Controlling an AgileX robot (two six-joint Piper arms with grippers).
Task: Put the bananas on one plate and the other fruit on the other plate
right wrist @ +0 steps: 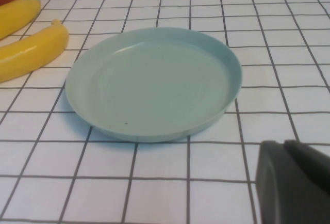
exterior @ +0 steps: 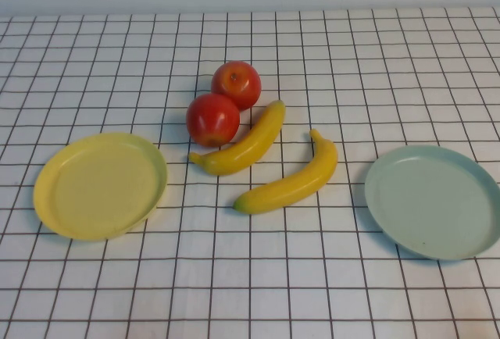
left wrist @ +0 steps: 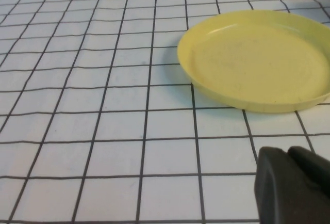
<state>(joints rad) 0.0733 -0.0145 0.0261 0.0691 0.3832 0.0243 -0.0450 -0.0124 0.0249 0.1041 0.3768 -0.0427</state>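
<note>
High view showed the gridded cloth [exterior: 328, 50] with two apples [exterior: 213, 119] touching each other at its middle, taken here as the landmark. Two bananas [exterior: 245, 148] lay just right of and nearer than the apples, one touching the near apple, the other [exterior: 291, 184] a little farther right. Well left of the apples sat the yellow plate [exterior: 55, 190], bare; well right of them sat the mint plate [exterior: 391, 198], also bare. Neither arm appeared there. Left gripper [left wrist: 294, 182] hung near the yellow plate, fingers together; right gripper [right wrist: 294, 180] hung near the mint plate, fingers together, nothing held.
</note>
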